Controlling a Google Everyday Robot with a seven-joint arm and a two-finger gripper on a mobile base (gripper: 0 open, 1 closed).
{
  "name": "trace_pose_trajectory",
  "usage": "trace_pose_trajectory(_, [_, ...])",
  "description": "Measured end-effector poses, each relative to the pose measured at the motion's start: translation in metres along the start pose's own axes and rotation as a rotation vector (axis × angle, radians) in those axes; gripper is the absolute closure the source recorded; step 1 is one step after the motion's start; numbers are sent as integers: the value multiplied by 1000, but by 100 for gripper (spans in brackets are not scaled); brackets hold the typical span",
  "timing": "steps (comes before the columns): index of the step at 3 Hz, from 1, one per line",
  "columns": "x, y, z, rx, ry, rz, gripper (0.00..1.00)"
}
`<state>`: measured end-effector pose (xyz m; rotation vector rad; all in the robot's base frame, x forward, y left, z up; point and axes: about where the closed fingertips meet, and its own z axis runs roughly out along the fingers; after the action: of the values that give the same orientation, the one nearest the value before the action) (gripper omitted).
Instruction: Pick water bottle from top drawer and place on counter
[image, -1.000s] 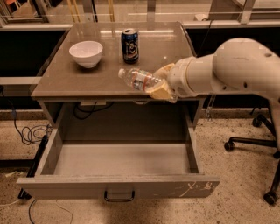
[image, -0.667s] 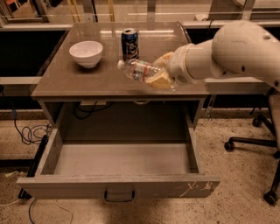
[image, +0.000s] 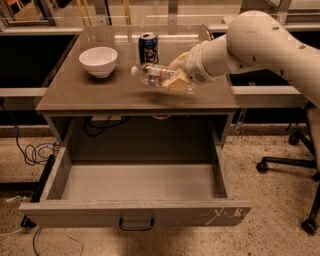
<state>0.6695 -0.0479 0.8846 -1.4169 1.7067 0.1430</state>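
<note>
The water bottle (image: 154, 75), clear with a white cap and a red-blue label, lies sideways in my gripper (image: 176, 76), cap pointing left. The gripper is shut on its bottom half and holds it a little above the middle of the counter (image: 75, 92). A shadow lies on the counter under it. The top drawer (image: 135, 214) is pulled fully open below, with nothing showing inside, its dark handle at the front middle. My white arm (image: 260, 45) reaches in from the right.
A white bowl (image: 98, 61) stands at the counter's left. A dark blue drink can (image: 148, 48) stands upright just behind the bottle. Cables (image: 30, 150) hang at the left of the cabinet. An office chair base (image: 295, 165) stands on the floor at the right.
My gripper has carried the bottle back and slightly to the left, from the counter's front edge to over its middle, close to the can.
</note>
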Motion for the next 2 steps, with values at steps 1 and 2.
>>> trace_pose_trajectory(1, [15, -7, 22, -32, 14, 12, 100])
trace_pose_trajectory(2, [28, -7, 35, -52, 22, 32, 100])
